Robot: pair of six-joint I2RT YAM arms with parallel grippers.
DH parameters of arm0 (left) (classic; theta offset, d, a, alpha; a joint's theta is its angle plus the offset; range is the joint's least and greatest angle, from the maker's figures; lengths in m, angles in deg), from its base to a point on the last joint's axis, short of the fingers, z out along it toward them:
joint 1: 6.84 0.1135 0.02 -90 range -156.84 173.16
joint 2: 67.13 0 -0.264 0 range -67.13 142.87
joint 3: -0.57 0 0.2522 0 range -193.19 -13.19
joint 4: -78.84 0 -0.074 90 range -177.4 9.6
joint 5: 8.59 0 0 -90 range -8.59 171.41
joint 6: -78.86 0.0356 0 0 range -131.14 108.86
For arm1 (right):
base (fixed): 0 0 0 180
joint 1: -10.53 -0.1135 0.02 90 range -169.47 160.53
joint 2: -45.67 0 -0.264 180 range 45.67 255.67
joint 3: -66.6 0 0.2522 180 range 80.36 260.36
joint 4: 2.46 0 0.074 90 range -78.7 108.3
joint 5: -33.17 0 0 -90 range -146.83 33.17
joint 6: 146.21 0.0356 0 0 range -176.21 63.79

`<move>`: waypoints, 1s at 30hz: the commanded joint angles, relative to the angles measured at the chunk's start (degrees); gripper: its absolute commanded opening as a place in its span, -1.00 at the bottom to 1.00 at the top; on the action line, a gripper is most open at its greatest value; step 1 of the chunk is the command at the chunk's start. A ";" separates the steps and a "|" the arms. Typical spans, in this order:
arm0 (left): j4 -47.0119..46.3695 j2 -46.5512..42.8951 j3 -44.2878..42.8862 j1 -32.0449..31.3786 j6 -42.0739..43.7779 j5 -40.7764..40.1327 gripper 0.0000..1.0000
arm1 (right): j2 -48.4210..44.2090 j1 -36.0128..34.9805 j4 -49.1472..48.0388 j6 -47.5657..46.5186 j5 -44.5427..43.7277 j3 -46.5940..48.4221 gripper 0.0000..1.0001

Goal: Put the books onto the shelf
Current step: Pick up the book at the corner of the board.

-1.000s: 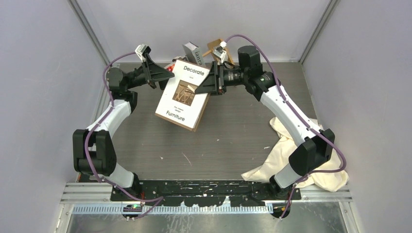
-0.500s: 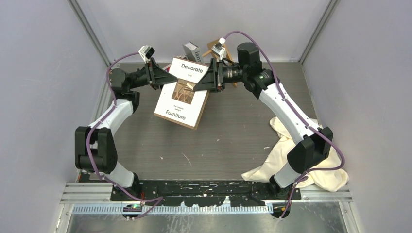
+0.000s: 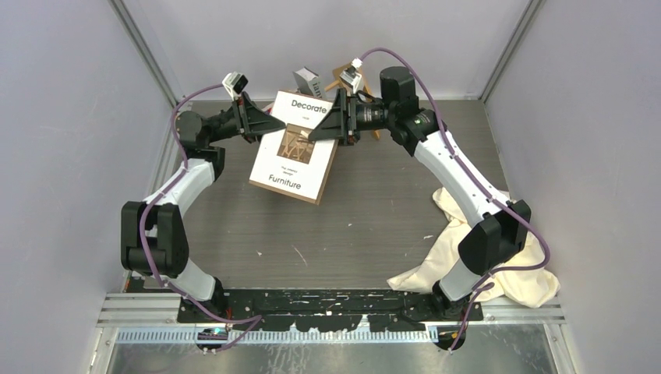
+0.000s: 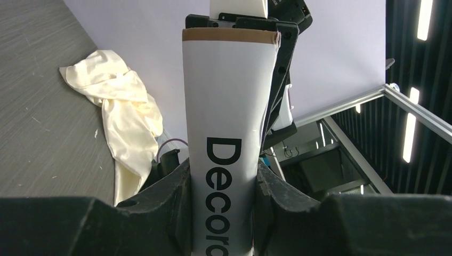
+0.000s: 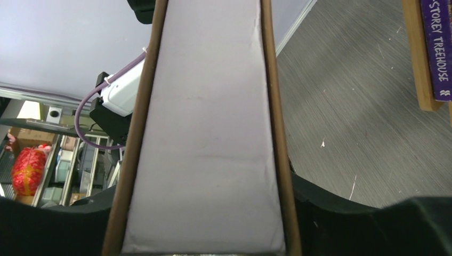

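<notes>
A large white book (image 3: 295,149) titled "Decorate ... Furniture" hangs tilted above the table between both arms. My left gripper (image 3: 273,125) is shut on its spine edge, and in the left wrist view the fingers (image 4: 176,208) press both sides of the lettered spine (image 4: 224,133). My right gripper (image 3: 316,134) straddles the opposite page edge (image 5: 205,133). Its fingers are opening around both brown covers, and the gap between them is wider than the book. Behind them a corner of the wooden shelf (image 5: 417,58) holds a purple book (image 5: 438,48). A grey book (image 3: 308,80) leans at the shelf (image 3: 343,74).
A crumpled cream cloth (image 3: 487,269) lies on the table at the right, beside the right arm's base, and shows in the left wrist view too (image 4: 125,114). The enclosure's back wall stands just behind the shelf.
My left gripper came in from the left and closed on the book's spine edge. The book shifted slightly. The right gripper stayed at the page edge, rolling a little.
</notes>
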 commanded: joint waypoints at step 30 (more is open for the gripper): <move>55.97 -12.27 -10.32 -0.31 38.42 -19.95 -1.00 | -2.20 5.41 11.52 -9.06 -20.04 7.99 0.59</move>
